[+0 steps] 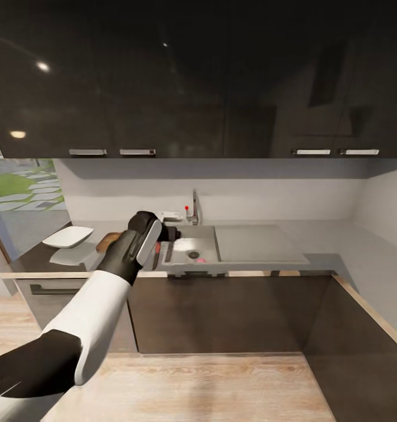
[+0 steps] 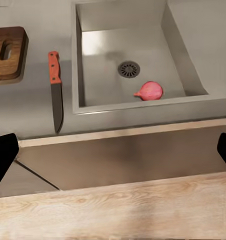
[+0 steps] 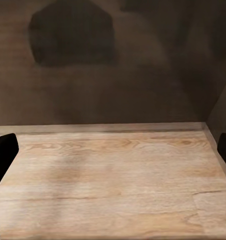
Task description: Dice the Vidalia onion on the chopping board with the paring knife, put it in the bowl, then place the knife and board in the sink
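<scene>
grey matte metal formed the sink, and in its basin we saw the vidalia onion, a small pinkish ball lying just beside the round drain, near the front wall. in the head view we found the same onion as a small pink spot by the drain.

our left arm reached out over the countertop toward the sink's left edge. in its wrist view the left gripper stood with its fingers far apart at the two sides of the picture, holding nothing.

on the counter, just outside the sink's left wall, lay the paring knife, red handle toward the back wall and dark blade pointing to the pale front edge. further left sat the chopping board, apart from the knife. the bowl stood at the counter's left end.

our right gripper was spread wide as well, hanging empty above the wooden floor before a dark cabinet front.
</scene>
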Controlling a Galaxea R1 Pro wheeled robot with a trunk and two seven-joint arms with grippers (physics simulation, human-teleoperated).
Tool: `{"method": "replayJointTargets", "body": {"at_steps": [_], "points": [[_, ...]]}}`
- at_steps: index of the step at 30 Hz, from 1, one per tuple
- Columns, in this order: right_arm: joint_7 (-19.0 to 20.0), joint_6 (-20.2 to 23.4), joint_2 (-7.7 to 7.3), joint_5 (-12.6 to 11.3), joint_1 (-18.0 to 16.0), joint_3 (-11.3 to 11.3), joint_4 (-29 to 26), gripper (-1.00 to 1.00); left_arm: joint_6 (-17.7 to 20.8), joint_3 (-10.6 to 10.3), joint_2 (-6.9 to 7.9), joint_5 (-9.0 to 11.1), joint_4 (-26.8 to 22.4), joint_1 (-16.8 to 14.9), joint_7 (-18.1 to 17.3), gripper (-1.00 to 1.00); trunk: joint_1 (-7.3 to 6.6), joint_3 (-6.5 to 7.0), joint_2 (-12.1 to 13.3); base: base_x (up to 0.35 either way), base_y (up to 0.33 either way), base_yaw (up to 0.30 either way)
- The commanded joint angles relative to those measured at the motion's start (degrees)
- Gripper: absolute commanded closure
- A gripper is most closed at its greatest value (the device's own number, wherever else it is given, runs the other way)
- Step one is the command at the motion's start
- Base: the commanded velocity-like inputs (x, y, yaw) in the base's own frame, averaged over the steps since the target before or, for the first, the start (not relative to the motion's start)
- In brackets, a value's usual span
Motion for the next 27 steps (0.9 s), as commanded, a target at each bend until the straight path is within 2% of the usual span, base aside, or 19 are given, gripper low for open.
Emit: {"method": "replayJointTargets", "body": {"at_steps": [1,15,27], "points": [[-0.38,-0.02,0.06,0.59,0.0,-0.22,0.02,-1.0,0.2,-0.11,0.09,1.17,0.55,-0.43,1.1,-1.0,0.03,-0.05,-0.07,0.0,0.0,0.0],[-0.5,-0.32,0.13,0.52,0.02,-0.13,2.25,-1.0,0.45,-0.6,0.62,1.76,1.45,-0.71,1.43,-1.0,0.03,-0.05,-0.07,0.001,0.0,0.0],[-0.52,-0.46,0.14,0.5,0.02,0.05,2.62,-1.0,0.33,-0.6,0.59,1.76,4.84,-0.7,1.47,-1.0,0.03,-0.05,-0.07,0.25,-0.129,0.0]]}}
